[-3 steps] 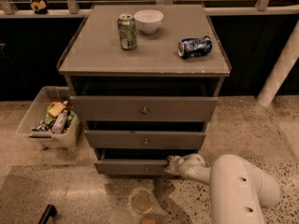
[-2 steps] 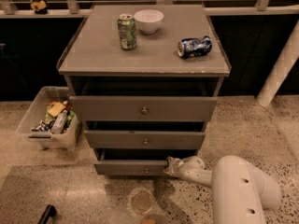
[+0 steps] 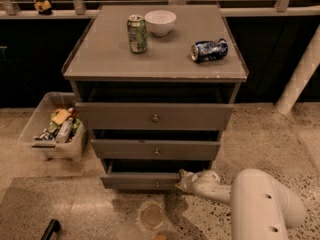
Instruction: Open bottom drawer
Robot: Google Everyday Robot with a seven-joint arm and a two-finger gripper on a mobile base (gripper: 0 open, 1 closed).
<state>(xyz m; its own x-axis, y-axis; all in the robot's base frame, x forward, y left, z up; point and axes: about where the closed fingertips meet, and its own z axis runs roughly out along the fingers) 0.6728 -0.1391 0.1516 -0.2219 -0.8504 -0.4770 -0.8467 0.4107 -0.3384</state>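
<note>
Where the white arm reaches in low, the gripper sits at the right end of the bottom drawer; its grip I cannot tell. That slim grey-brown wooden front, round metal knob, sits lowest, slightly out. Farther, the tabletop holds a green can, white bowl, toppled blue can.

Speckled terrazzo floor, dark wall panels, white post, dim light
</note>
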